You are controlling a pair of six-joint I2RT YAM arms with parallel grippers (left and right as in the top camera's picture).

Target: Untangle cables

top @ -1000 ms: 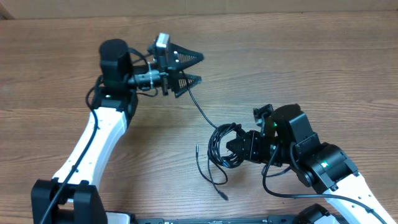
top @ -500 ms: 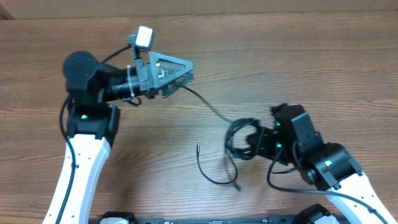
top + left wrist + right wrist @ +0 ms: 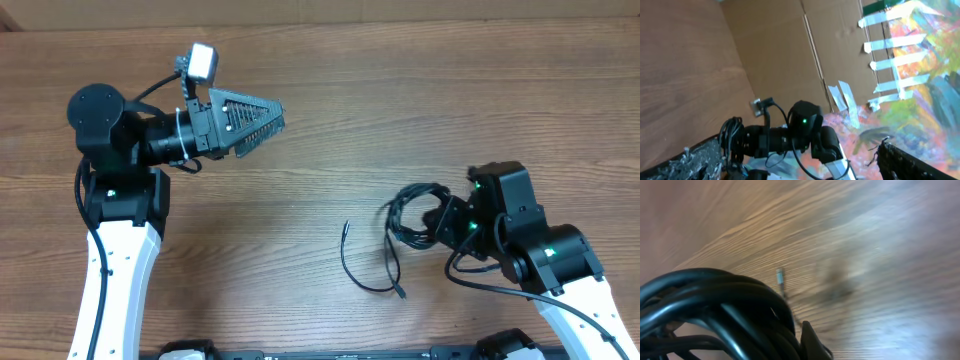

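Note:
The cables (image 3: 412,212) are thin black cords bunched in a small coil. My right gripper (image 3: 432,221) is shut on this coil at the right of the table. One loose cord (image 3: 366,284) trails left from the coil in a U, with its plug end (image 3: 345,228) lying on the wood. In the right wrist view the coil (image 3: 725,310) fills the lower left beside one fingertip (image 3: 811,342), and a silvery plug tip (image 3: 780,275) lies beyond. My left gripper (image 3: 278,120) is open and empty, raised at the upper left and far from the cords. The left wrist view shows its fingers (image 3: 695,160) spread wide.
The wooden table (image 3: 400,100) runs to a cardboard wall at the back. The right arm's own thicker black cable (image 3: 480,285) loops beside its wrist. The left wrist view looks across at the right arm (image 3: 805,130) and the coil (image 3: 732,142).
The left gripper has swung up and left. The right gripper has carried the coil to the right, dragging the loose cord along.

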